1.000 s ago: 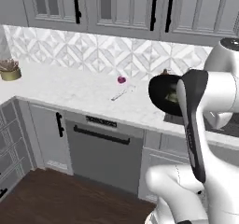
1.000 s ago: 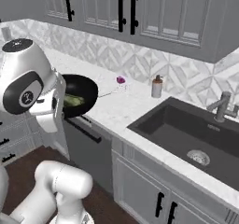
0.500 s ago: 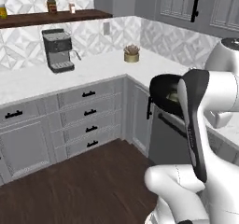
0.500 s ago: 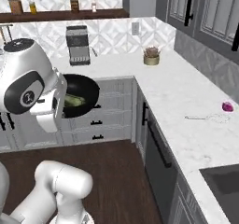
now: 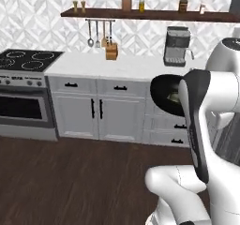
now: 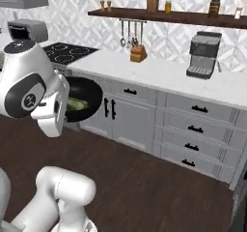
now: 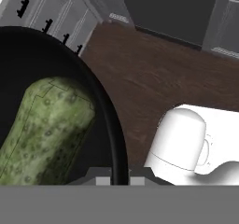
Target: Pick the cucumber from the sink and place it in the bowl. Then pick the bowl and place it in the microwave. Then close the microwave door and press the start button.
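Note:
The black bowl point(image 7: 56, 69) hangs in the air in front of the arm, and my gripper point(image 7: 113, 180) is shut on its rim, one fingertip on each side of the wall. The green cucumber point(image 7: 46, 129) lies inside it. From the left base the bowl point(image 5: 163, 93) shows beside the forearm with the cucumber point(image 5: 174, 97) peeking out. From the right base the bowl point(image 6: 86, 96) sits by the wrist, holding the cucumber point(image 6: 75, 104). A boxy grey-silver appliance point(image 6: 28, 30) beyond the stove may be the microwave; I cannot tell. The sink is out of view.
A stove point(image 5: 26, 60) with an oven stands at the left. Grey cabinets point(image 5: 98, 111) run under a white counter point(image 6: 164, 74) with a coffee machine point(image 6: 202, 54) and a knife block point(image 5: 111, 51). A shelf point(image 5: 150, 14) holds jars. Dark wood floor point(image 5: 70, 177) lies open ahead.
The whole picture has swung: the base has turned from the sink counter, past the corner, to the stove wall. The bowl with the cucumber stays gripped in the same place by the arm.

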Available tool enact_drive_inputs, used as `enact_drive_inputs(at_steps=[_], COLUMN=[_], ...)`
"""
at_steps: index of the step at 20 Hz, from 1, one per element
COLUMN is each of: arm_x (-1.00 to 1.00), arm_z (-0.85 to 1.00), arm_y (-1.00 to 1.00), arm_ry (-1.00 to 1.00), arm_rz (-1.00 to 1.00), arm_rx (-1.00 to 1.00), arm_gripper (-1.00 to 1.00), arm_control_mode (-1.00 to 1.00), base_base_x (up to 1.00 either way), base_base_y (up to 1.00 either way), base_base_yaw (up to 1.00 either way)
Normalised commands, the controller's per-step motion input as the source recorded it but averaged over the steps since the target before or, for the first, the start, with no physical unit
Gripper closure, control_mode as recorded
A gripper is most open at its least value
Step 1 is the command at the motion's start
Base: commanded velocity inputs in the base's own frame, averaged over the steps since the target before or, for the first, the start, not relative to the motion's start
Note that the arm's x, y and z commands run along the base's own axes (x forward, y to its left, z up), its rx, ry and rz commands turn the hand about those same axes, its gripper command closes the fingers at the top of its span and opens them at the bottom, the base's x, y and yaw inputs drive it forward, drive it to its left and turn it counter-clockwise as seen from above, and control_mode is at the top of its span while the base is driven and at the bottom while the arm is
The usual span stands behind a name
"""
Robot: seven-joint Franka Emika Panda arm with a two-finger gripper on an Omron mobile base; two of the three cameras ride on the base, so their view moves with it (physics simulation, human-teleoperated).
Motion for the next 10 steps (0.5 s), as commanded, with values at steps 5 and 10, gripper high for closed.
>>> enact_drive_inputs(at_steps=[5, 10], arm_x=[0.00, 0.00], arm_z=[0.00, 0.00], arm_y=[0.00, 0.00], arm_ry=[0.00, 0.00], arm_rz=[0.00, 0.00], arm_rx=[0.00, 0.00], arm_gripper=[1.00, 1.00], arm_control_mode=[1.00, 1.00], base_base_x=[0.00, 0.00], base_base_y=[0.00, 0.00], base_base_yaw=[1.00, 1.00])
